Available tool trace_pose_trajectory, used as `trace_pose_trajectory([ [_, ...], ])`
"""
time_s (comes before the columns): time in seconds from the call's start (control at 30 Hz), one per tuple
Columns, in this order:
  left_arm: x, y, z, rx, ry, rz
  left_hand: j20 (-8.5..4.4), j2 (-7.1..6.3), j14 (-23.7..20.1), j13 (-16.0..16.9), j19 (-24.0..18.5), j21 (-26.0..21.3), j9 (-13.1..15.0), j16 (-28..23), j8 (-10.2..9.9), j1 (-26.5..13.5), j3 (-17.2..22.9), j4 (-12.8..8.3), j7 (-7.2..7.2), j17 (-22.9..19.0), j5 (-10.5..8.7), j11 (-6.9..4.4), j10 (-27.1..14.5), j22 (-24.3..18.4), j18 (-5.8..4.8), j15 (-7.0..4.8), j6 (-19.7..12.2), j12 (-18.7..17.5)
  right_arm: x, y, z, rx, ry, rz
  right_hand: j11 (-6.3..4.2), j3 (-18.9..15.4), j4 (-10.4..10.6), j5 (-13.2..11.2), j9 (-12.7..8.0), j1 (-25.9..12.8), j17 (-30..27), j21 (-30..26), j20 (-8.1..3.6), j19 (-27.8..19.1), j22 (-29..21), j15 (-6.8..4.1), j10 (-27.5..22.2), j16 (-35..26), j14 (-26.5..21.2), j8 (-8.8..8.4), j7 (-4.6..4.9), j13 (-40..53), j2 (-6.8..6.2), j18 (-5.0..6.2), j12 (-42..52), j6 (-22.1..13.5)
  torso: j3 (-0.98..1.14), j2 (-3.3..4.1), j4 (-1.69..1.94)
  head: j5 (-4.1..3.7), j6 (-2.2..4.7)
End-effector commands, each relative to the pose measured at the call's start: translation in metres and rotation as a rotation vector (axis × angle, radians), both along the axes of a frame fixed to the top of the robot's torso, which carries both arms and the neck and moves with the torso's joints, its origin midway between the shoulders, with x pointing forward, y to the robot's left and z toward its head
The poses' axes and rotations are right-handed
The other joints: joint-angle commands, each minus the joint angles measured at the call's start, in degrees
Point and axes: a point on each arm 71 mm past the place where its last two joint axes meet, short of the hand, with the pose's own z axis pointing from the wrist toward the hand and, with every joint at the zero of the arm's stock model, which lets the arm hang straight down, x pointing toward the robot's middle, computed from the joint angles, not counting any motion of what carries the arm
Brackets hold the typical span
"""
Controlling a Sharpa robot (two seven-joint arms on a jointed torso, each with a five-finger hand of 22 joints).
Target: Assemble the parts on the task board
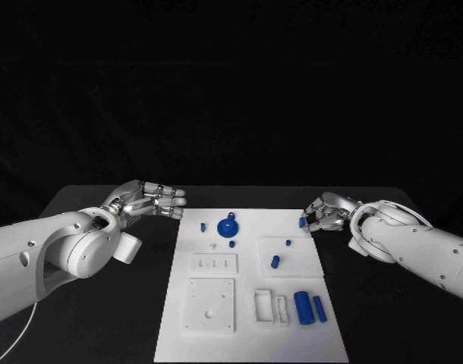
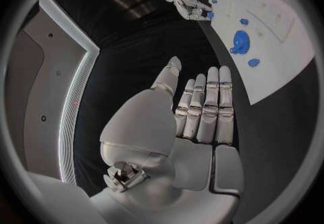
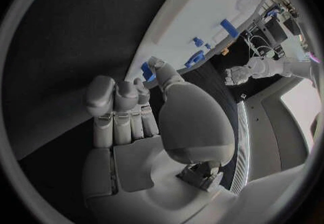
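The white task board (image 1: pixel 251 334) lies in the middle of the table. On its far part sit a round blue part (image 1: pixel 228 226) and small blue pieces (image 1: pixel 203 226); two blue cylinders (image 1: pixel 310 308) lie at its near right. My right hand (image 1: pixel 325 212) is at the board's far right corner, fingers curled, reaching to pinch a small blue part (image 1: pixel 303 222) between thumb and fingertips; the right wrist view shows this part (image 3: pixel 146 70) at the thumb tip. My left hand (image 1: pixel 149 199) hovers off the board's far left corner, fingers straight and apart, holding nothing; its palm (image 2: pixel 202 116) is bare.
White raised blocks (image 1: pixel 209 303) and a slotted plate (image 1: pixel 215 263) stand on the board's left half, upright white pieces (image 1: pixel 264 305) beside the cylinders. More small blue pieces (image 1: pixel 276 262) lie mid-board. Black table (image 1: pixel 100 318) surrounds the board.
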Motion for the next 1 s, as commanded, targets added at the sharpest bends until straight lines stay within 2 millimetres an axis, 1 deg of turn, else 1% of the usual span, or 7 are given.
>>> trace_pose_trajectory([
  [0.03,-0.0005,-0.0026,0.0006,-0.001,-0.004,-0.019,0.06,0.0,-0.06,0.04,-0.48,0.15,0.08,-0.16,0.14,-0.45,-0.06,-0.35,0.02,0.01,0.36,0.07,-0.27,0.06,-0.37,-0.24,0.17,0.16,-0.0005,0.0031,-0.0029,0.001,0.03,0.025,0.25,0.01,-0.38,-0.04,-0.03,-0.47,0.06,0.29,-0.01,1.9,6.78,0.02,-0.03,0.05,0.11,-0.09,0.04,0.05,0.16,-0.02,0.33,0.56,0.03,0.02,-0.06,0.06,-0.14],
  [0.57,-0.0003,-0.0019,0.0006,0.003,-0.005,-0.018,0.06,0.01,-0.07,0.04,-0.5,0.17,0.06,-0.15,0.11,-0.46,-0.08,-0.29,0.05,0.02,0.38,0.06,-0.28,0.05,-0.37,-0.23,-0.09,0.17,0.0001,0.0092,-0.0063,0.005,0.027,0.034,0.37,2.03,-1.2,-1.76,-0.04,-1.28,0.3,0.59,0.0,1.86,6.81,0.06,0.13,0.2,0.14,-0.12,0.03,0.33,1.19,-0.02,0.68,1.95,0.08,-0.06,-0.05,0.2,-0.34],
  [0.63,-0.0002,-0.002,0.0006,0.003,-0.005,-0.019,0.06,0.01,-0.07,0.04,-0.5,0.17,0.06,-0.15,0.11,-0.46,-0.08,-0.29,0.05,0.02,0.38,0.06,-0.28,0.05,-0.37,-0.23,-0.09,0.17,0.0003,0.0097,-0.0064,0.005,0.025,0.032,0.41,3.13,-1.32,-3.68,-0.05,-1.22,0.35,0.56,0.05,1.85,6.79,0.09,0.14,0.25,0.14,-0.14,0.1,0.37,1.44,0.02,0.74,2.14,0.11,-0.03,-0.1,0.25,-0.31],
  [0.73,-0.0002,-0.002,0.0006,0.003,-0.006,-0.019,0.07,0.08,-0.05,0.04,-0.51,0.21,0.07,-0.15,0.12,-0.54,-0.09,-0.18,0.06,0.03,0.39,0.07,-0.26,0.05,-0.37,-0.23,-0.14,0.17,0.0006,0.0096,-0.0067,0.004,0.024,0.029,0.52,6.85,-1.48,-10.96,-0.06,-0.69,0.46,0.71,0.06,1.88,6.83,0.14,0.16,0.33,0.12,-0.13,0.25,0.49,2.56,0.03,0.88,2.75,0.08,-0.04,-0.05,0.27,-0.32],
  [0.83,-0.0002,-0.0016,0.0006,0.003,-0.006,-0.018,0.07,0.08,-0.05,0.04,-0.51,0.21,0.07,-0.15,0.12,-0.54,-0.09,-0.18,0.06,0.03,0.39,0.07,-0.26,0.05,-0.37,-0.23,-0.14,0.17,0.0008,0.0094,-0.0069,0.0,0.021,0.027,0.52,10.88,-1.36,-15.84,-0.06,-0.91,0.45,0.7,0.14,1.85,6.81,0.18,0.17,0.31,0.11,-0.14,0.2,0.63,2.79,0.05,1.08,3.41,0.06,-0.04,-0.05,0.23,-0.28],
  [0.87,-0.0002,-0.0014,0.0006,0.003,-0.006,-0.017,0.07,0.08,-0.05,0.04,-0.51,0.21,0.07,-0.15,0.12,-0.54,-0.09,-0.18,0.06,0.03,0.39,0.07,-0.26,0.05,-0.37,-0.23,-0.14,0.17,0.0008,0.0093,-0.0069,-0.001,0.02,0.025,0.47,12.86,-1.17,-16.61,-0.07,-1.55,0.49,0.6,0.14,1.79,6.78,0.14,0.18,0.37,0.16,-0.17,0.24,0.66,2.12,0.06,1.15,3.74,0.08,-0.04,-0.09,0.24,-0.28],
  [1.0,-0.0002,-0.0009,0.0006,0.004,-0.006,-0.016,0.06,0.13,-0.03,0.05,-0.52,0.21,0.07,-0.15,0.14,-0.61,-0.1,-0.1,0.03,0.04,0.39,0.05,-0.25,0.05,-0.38,-0.24,-0.02,0.17,0.001,0.0087,-0.007,-0.005,0.017,0.021,0.38,15.77,-1.02,-19.23,-0.04,-1.5,0.41,0.61,0.04,1.76,6.78,0.04,0.06,0.25,0.11,-0.12,-0.09,0.61,2.33,0.01,1.14,4.65,0.1,-0.04,-0.05,0.24,-0.3],
])
